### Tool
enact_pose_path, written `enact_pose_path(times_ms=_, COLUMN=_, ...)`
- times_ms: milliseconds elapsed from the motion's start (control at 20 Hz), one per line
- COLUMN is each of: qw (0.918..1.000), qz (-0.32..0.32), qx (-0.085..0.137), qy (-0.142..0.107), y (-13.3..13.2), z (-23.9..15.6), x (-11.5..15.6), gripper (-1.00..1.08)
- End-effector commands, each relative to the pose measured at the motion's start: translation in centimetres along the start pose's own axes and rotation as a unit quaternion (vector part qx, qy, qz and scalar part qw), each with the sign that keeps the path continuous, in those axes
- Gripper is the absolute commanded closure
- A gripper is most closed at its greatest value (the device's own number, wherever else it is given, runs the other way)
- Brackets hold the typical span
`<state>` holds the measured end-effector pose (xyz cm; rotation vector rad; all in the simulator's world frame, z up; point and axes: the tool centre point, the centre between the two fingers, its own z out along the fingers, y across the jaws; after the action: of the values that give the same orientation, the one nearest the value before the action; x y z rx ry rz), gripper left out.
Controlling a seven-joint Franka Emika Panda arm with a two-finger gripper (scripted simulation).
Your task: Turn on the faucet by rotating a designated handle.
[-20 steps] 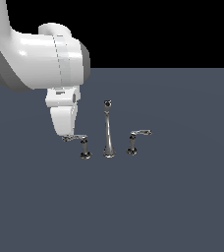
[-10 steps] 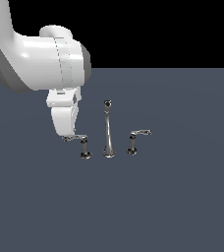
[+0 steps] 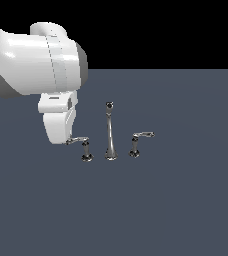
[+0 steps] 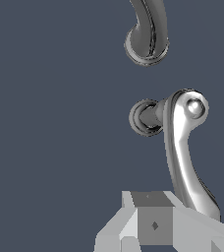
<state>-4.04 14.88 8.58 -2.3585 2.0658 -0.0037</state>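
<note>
The chrome faucet stands on the dark grey floor: a tall thin spout (image 3: 109, 134) with a dark knob tip, and a lever handle on each side. The handle (image 3: 85, 148) on the exterior view's left has its lever pointing towards my arm. My gripper (image 3: 66, 139) hangs from the big white arm, and its tip is at the outer end of that lever. In the wrist view the handle's long lever (image 4: 183, 152) runs from its post down to my gripper (image 4: 155, 229), whose grey fingers (image 4: 153, 224) sit against the lever's end. I cannot tell how the jaws stand.
The smaller chrome handle (image 3: 137, 142) stands on the exterior view's right of the spout. The spout's base (image 4: 146, 42) shows in the wrist view beyond the handle's round base (image 4: 142, 118). The flat grey floor (image 3: 176, 200) stretches all around.
</note>
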Motion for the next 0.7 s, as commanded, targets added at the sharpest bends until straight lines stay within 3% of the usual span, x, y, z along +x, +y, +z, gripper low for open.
enact_pose_path(times_ms=0, qw=1.0000, qz=-0.002, qx=-0.003, qy=0.001, y=1.2, z=0.0, x=-0.5, gripper=1.08)
enact_pose_path(times_ms=150, qw=1.0000, qz=-0.002, qx=0.000, qy=-0.001, y=0.9, z=0.0, x=-0.7, gripper=1.08)
enact_pose_path(times_ms=650, qw=1.0000, qz=-0.002, qx=-0.002, qy=0.000, y=4.2, z=0.0, x=0.3, gripper=1.08)
